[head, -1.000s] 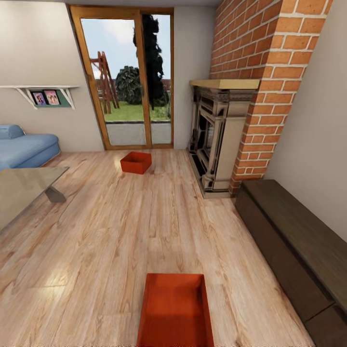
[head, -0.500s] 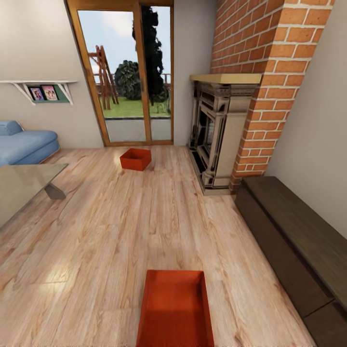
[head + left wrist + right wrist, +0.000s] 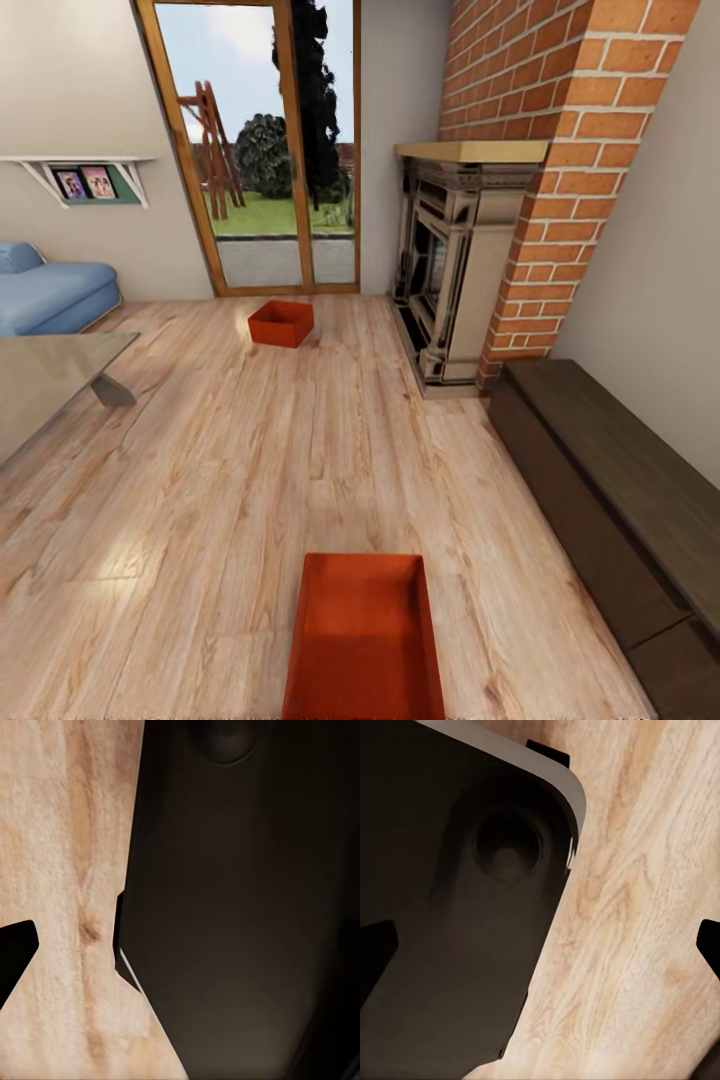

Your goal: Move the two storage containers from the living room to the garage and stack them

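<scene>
Two red-orange storage containers lie on the living room's light wood-plank floor in the head view. The near container [image 3: 365,640] sits low in the middle, close in front of me, open side up and empty. The far container [image 3: 281,323] rests by the wood-framed glass doors [image 3: 260,150]. In the left wrist view my left gripper [image 3: 180,945] hangs over planks and my dark base, with one black fingertip [image 3: 15,952] at the picture's edge. My right gripper [image 3: 540,945] stands open with fingertips [image 3: 375,952] far apart and nothing between them. The garage is out of view.
A brick chimney with a fireplace [image 3: 450,270] stands at the right, and a long dark bench [image 3: 610,500] runs along the right wall. A glass table [image 3: 45,390] and a blue sofa [image 3: 50,295] are at the left. Open plank floor lies between the containers.
The whole head picture has slid upward a little, so the camera has moved. Both containers stay where they were on the floor.
</scene>
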### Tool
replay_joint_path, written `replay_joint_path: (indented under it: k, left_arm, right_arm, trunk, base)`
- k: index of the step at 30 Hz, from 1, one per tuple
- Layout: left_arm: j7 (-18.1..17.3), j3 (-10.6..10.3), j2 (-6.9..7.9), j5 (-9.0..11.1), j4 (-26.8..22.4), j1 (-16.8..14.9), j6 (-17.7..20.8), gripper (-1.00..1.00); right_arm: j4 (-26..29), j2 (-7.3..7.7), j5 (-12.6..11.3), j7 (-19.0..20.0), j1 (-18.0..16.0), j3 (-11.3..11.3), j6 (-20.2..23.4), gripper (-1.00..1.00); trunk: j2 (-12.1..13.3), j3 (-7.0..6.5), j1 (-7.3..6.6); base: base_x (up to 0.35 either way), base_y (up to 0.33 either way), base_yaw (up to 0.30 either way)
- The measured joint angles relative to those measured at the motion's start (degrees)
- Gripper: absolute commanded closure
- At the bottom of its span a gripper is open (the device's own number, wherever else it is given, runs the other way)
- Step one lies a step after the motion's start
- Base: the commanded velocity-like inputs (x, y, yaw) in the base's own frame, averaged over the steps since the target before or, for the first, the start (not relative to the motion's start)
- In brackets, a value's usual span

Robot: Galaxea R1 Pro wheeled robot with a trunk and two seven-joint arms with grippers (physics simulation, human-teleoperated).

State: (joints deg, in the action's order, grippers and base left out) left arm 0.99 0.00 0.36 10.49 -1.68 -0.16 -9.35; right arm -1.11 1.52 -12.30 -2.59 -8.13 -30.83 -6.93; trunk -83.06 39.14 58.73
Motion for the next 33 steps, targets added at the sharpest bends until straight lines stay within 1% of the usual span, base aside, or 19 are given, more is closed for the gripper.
replay_joint_path:
  k: [33]
  left_arm:
    - [0.0,0.0,0.0,0.0,0.0,0.0,0.0,-1.0]
  right_arm:
    - [0.0,0.0,0.0,0.0,0.0,0.0,0.0,-1.0]
  trunk:
    - [0.0,2.96,0.0]
  base:
    - [0.0,0.0,0.0]
